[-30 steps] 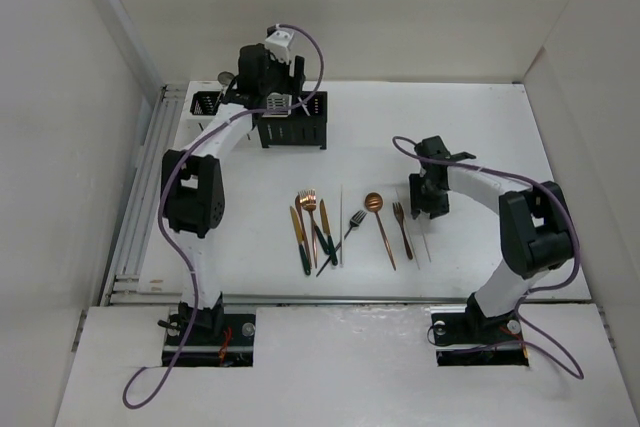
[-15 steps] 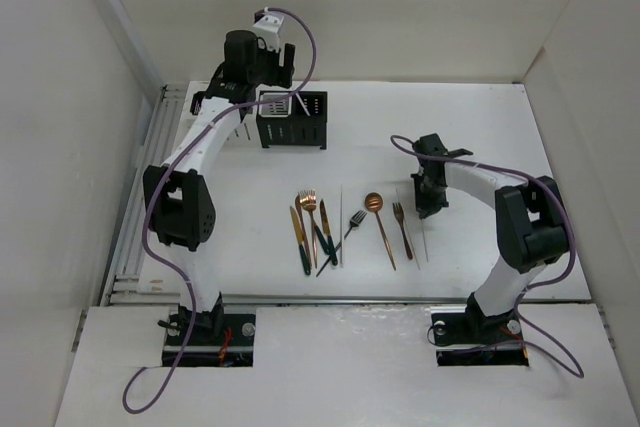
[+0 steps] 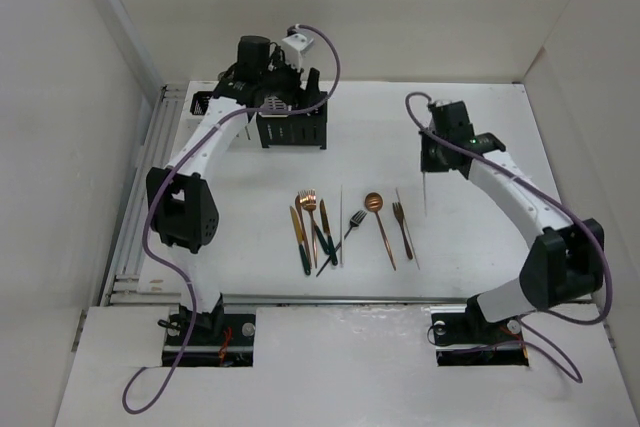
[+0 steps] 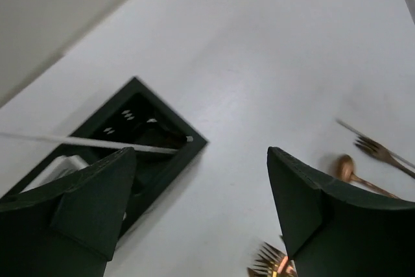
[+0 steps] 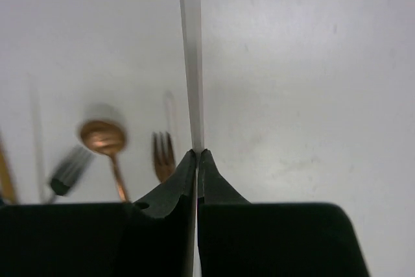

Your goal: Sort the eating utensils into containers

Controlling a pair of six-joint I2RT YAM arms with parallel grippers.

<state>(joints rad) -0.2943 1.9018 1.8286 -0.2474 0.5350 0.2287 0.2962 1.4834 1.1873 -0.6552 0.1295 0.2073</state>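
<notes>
My right gripper (image 3: pixel 430 159) is shut on a thin white stick (image 3: pixel 425 195) and holds it off the table, hanging down; in the right wrist view the stick (image 5: pixel 190 63) runs up from the closed jaws (image 5: pixel 196 154). My left gripper (image 3: pixel 284 99) is open and empty above the black caddy (image 3: pixel 295 130); the left wrist view shows that caddy (image 4: pixel 139 135) with a white stick (image 4: pixel 97 142) lying across it, between open fingers (image 4: pixel 200 160). White caddies (image 3: pixel 203 102) sit left of it. Several utensils lie mid-table: copper fork (image 3: pixel 308 209), dark fork (image 3: pixel 354 221), copper spoon (image 3: pixel 377 211), small copper fork (image 3: pixel 400 221).
Two more white sticks (image 3: pixel 341 225) (image 3: pixel 408 237) lie among the utensils. Green-handled pieces (image 3: pixel 324 232) lie crossed beside the copper ones. White walls enclose the table at the back and both sides. A rail (image 3: pixel 140 207) runs along the left edge.
My right gripper has lifted the white stick off the table and moved it back and up. My left gripper has shifted a little to the right above the black caddy.
</notes>
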